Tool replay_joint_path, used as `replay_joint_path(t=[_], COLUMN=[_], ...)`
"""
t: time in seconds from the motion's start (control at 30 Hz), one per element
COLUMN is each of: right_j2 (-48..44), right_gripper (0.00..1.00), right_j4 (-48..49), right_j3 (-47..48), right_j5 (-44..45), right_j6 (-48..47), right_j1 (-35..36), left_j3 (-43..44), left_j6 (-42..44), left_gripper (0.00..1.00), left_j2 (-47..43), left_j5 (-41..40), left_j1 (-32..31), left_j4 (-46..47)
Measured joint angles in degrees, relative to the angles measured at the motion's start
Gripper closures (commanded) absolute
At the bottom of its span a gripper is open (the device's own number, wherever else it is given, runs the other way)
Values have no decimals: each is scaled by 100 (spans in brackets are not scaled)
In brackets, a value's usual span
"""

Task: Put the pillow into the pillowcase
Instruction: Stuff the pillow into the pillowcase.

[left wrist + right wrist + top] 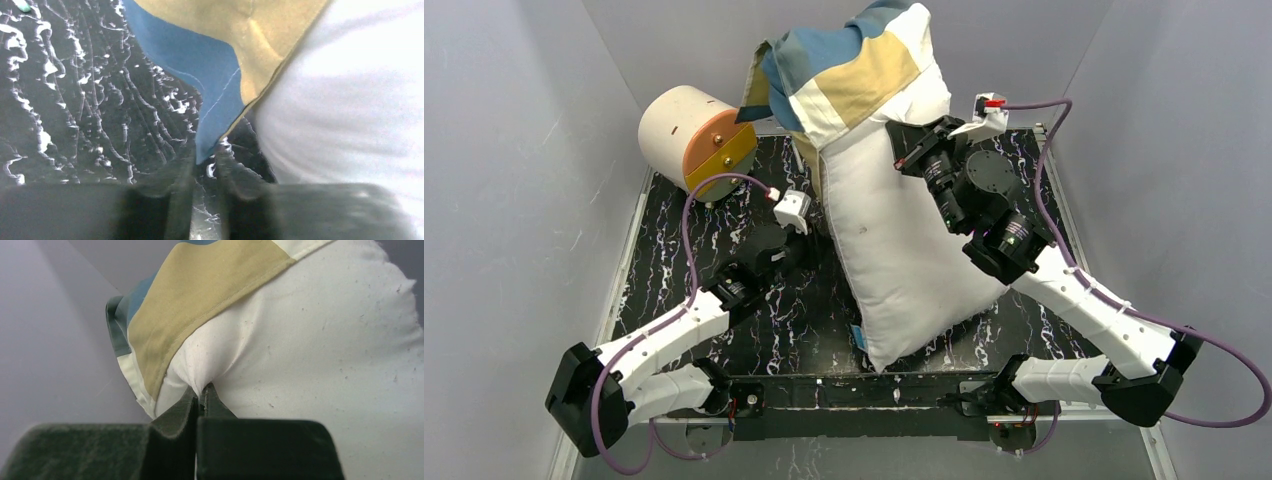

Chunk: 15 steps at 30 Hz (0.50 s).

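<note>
The worktop [824, 320] was a black slab veined with white like marble, filling the middle of the top view between pale grey walls. Across its centre lay the pillow [904, 250], a plump white rectangle of slightly wrinkled, speckled cloth. It ran from a lower corner near the bottom edge of the worktop up to the top centre of the frame, where it was lifted. The pillowcase [864, 70], thin fabric in blue, tan and cream blocks, capped only that upper end. Its open hem crossed the pillow at a slant, and most of the pillow was bare below it.

The right arm [1064, 290], white-shelled with black joints, rose from the lower right and bent in towards the pillow's upper right edge. The left arm [664, 340] reached low from the lower left towards the pillow's left side. At the upper left a smooth cream cylinder [689, 130] with an orange end face lay on its side.

The right gripper [202, 392] had its dark fingers pressed together, pinching a fold of the pillow's white cloth just below the tan hem. The left gripper [206, 167] had its fingers spread, with the worktop visible between them. A loose blue corner of the pillowcase hung just above that gap. Blur hid whether the corner touched a finger.
</note>
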Motion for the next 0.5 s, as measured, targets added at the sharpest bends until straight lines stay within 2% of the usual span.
replay_joint_path(t=[0.13, 0.3, 0.4, 0.5], right_j2=[15, 114, 286, 457], right_gripper=[99, 99, 99, 99], right_j4=[323, 1123, 1419, 1541], right_j3=[31, -149, -179, -201], right_j5=[236, 525, 728, 890], right_j6=[-92, -109, -107, -48], right_j1=[0, 0, 0, -24], left_j3=[-9, -551, -852, -833], left_j6=[-225, -828, -1073, -1110], left_gripper=[100, 100, 100, 100], left_j2=[-221, -1250, -1792, -1912], left_j5=[393, 1204, 1561, 1832], left_j1=[4, 2, 2, 2], left_j4=[271, 568, 450, 256])
